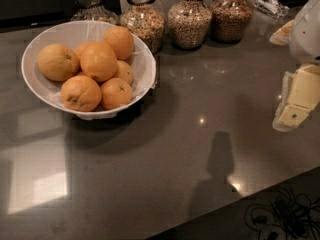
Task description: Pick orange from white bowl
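Note:
A wide white bowl point(35, 86) with a thin crinkled white lining stands at the back left of the dark grey counter. It holds several oranges in a heap; the topmost one point(98, 61) lies near the middle and another point(80, 93) sits at the front. My gripper point(297, 101), cream and white, hangs at the right edge of the view, above the counter. It is far to the right of the bowl, touches nothing and holds nothing. Part of the white arm point(307, 31) shows above it.
Several glass jars of grains stand in a row behind the bowl, the nearest one point(143, 20) just beyond its rim. The counter's front edge point(260, 191) runs diagonally at the lower right, with dark cables point(280, 216) on the floor below.

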